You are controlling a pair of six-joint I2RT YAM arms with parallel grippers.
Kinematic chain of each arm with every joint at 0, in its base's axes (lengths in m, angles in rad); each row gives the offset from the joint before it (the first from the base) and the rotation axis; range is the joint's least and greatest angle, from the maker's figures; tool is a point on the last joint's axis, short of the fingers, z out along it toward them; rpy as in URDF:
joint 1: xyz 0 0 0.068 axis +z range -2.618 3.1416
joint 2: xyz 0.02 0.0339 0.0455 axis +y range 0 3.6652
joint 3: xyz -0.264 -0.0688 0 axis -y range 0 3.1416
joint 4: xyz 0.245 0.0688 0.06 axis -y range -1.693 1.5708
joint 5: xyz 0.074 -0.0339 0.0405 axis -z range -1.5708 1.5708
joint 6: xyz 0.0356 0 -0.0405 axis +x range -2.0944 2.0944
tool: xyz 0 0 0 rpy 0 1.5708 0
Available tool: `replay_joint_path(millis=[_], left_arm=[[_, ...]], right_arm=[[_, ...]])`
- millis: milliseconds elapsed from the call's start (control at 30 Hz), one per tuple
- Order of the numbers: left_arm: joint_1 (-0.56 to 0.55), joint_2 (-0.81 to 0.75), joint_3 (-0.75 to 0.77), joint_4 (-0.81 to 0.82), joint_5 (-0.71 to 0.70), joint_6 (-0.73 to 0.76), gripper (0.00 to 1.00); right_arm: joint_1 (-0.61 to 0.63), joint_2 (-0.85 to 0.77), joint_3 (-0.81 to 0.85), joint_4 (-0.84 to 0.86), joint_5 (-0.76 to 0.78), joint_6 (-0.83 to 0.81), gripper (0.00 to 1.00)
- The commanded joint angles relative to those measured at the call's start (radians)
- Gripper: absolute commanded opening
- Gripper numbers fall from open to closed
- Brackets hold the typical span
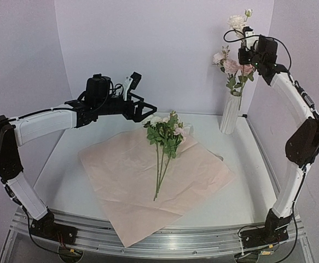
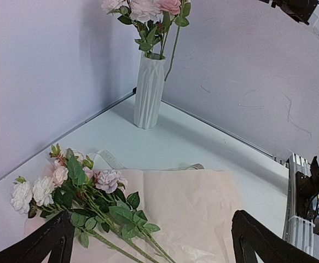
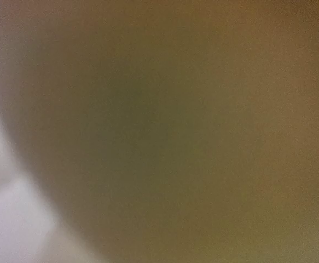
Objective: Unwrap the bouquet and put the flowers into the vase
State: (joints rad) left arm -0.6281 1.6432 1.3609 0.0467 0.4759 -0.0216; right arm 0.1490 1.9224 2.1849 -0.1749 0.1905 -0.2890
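- Check the left gripper (image 1: 147, 111): it is spread wide and holds nothing. In the top view it hangs above the surface (image 1: 66, 181), just up and left of the blooms.
- Locate the flowers on the paper (image 1: 164, 134). They lie on the opened wrapping paper (image 1: 132, 186) at frame centre. The blooms point to the upper edge and the stems run toward the lower edge, leaning slightly left.
- Confirm this in the left wrist view: the blooms (image 2: 82, 189) sit at lower left, and the stems slant to the lower right between the two fingers (image 2: 47, 244).
- Treat the left arm as the nearer one. You would need to bring the gripper down across the stems, below the leaves.
- Check the right gripper (image 1: 243, 59): it is closed, high at upper right among the flowers in the vase (image 1: 233, 68). It most likely pinches a stem, though its wrist view is a blur.
- Note the vase (image 1: 230, 114) standing upright at right of centre, well apart from the paper.
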Motion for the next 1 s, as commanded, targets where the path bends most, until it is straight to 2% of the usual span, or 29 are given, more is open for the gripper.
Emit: replay_joint_path(millis=[0, 100, 400, 633, 900, 967], left_arm=[[0.006, -0.030, -0.004, 0.006, -0.006, 0.020, 1.00], [0.007, -0.026, -0.011, 0.013, -0.002, 0.020, 1.00], [0.009, -0.009, 0.006, 0.014, -0.002, 0.020, 1.00], [0.021, -0.019, 0.009, 0.007, -0.010, 0.047, 1.00], [0.031, -0.014, 0.003, 0.007, -0.012, 0.035, 1.00], [0.032, -0.007, 0.004, -0.005, -0.017, 0.028, 0.99]], right_arm=[[0.000, -0.007, 0.174, 0.086, -0.034, 0.041, 0.00], [0.000, -0.025, 0.217, 0.068, -0.070, 0.069, 0.00], [-0.001, -0.036, 0.185, 0.070, -0.059, 0.065, 0.00], [-0.009, -0.028, 0.100, 0.071, -0.023, 0.052, 0.00], [-0.042, -0.045, -0.075, 0.071, -0.030, 0.134, 0.00], [-0.046, -0.043, -0.110, 0.069, -0.036, 0.149, 0.12]])
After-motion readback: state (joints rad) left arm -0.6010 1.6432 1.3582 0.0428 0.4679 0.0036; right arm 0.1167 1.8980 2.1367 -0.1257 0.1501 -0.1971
